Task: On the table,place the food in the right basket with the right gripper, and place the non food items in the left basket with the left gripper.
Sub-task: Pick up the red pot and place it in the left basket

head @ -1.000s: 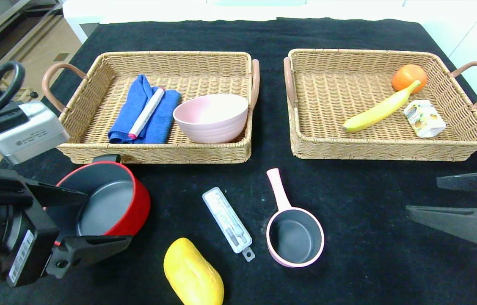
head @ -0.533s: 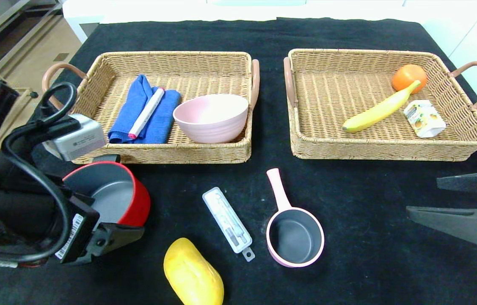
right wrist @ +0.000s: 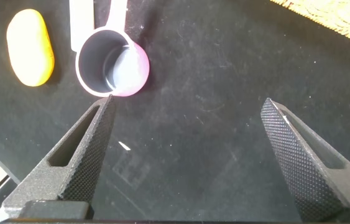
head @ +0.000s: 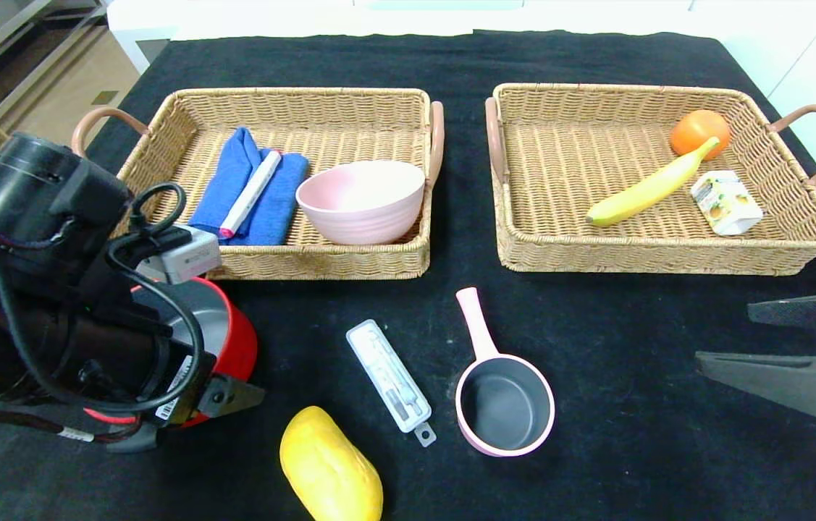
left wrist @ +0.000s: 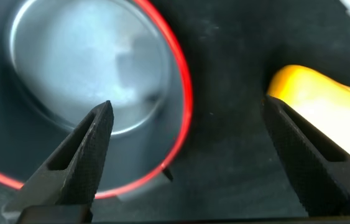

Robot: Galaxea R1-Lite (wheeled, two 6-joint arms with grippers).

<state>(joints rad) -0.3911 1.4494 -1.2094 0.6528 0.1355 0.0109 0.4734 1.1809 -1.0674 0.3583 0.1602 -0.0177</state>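
Observation:
My left gripper (head: 225,370) is open and low over the red pot (head: 235,340) at the table's front left. In the left wrist view (left wrist: 187,124) its fingers straddle the pot's red rim (left wrist: 186,93), one inside and one outside. The yellow mango-like fruit (head: 330,467) lies just beside it (left wrist: 324,102). The white case (head: 389,376) and the pink saucepan (head: 503,405) lie mid-front. The pink bowl (head: 360,199) sits in the left basket (head: 292,94). The banana (head: 646,189), orange (head: 699,132) and drink carton (head: 725,202) are in the right basket (head: 617,90). My right gripper (head: 726,336) is open and empty at the right.
A blue cloth (head: 274,206) with a white marker (head: 250,194) on it lies in the left basket. The black table (head: 632,362) shows bare cloth between the saucepan and my right gripper. The left arm hides most of the red pot.
My left arm has swung forward and down over the red pot, so its fingers now straddle the pot's rim. The right arm and all objects have stayed put.

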